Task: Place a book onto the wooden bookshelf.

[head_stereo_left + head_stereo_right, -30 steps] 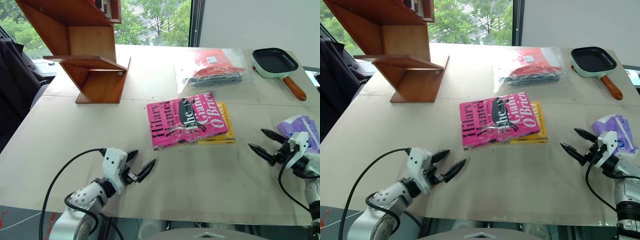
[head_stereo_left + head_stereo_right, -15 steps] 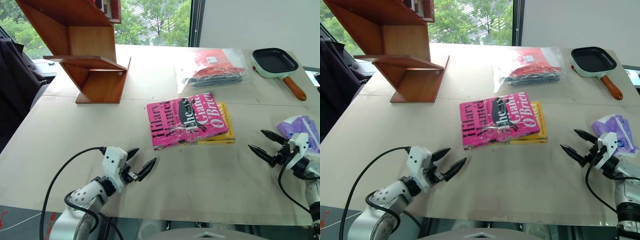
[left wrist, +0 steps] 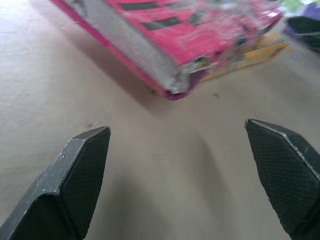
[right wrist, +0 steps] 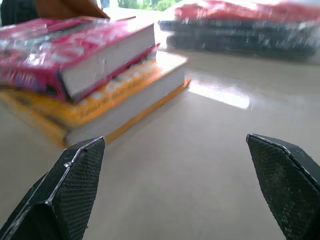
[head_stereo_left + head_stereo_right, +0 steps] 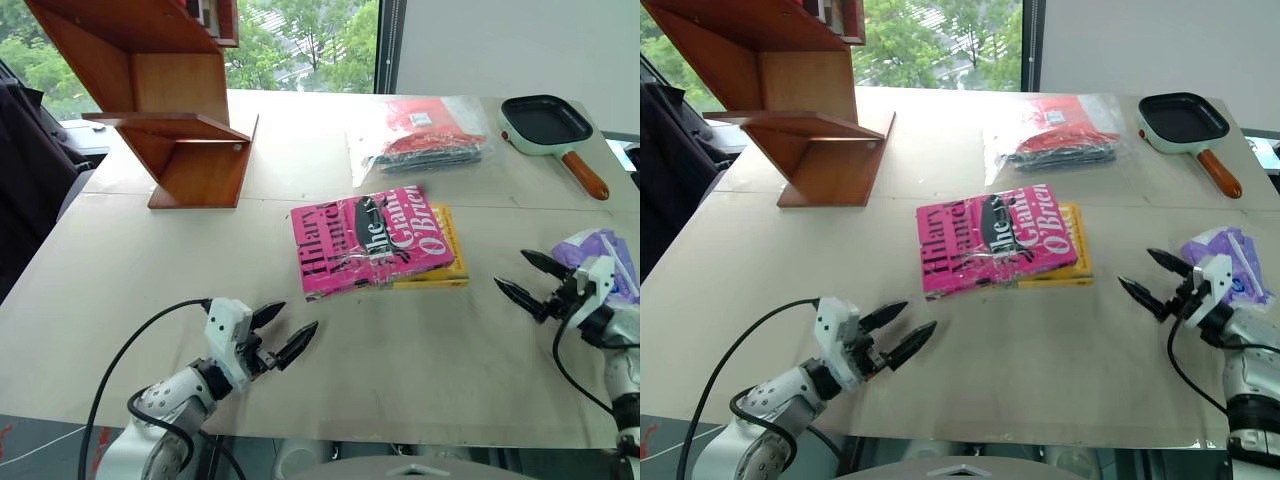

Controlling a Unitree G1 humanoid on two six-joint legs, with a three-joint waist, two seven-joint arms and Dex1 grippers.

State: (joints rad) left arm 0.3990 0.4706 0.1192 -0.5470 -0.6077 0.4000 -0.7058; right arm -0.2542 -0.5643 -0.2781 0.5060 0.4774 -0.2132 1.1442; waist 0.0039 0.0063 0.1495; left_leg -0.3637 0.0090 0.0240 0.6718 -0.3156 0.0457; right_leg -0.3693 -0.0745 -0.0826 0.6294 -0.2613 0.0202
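Tabletop [image 5: 150,270] of pale beige board, with a seam running across it just behind the books, fills most of the scene; behind it a window [image 5: 300,40] shows green trees, and a plain white wall [image 5: 500,45] stands to the right. The pink book [image 5: 370,240] lies flat near the table's middle, resting on a yellow book [image 5: 452,262]. The wooden bookshelf [image 5: 175,110] stands at the far left, well apart from the books. A clear bag of red and dark items [image 5: 425,135] and a black pan with a wooden handle [image 5: 550,125] sit farther back; purple plastic [image 5: 600,255] lies at the right edge. The left gripper [image 5: 285,335] and right gripper [image 5: 530,280] hover on either side of the books, jaws spread wide, holding nothing.
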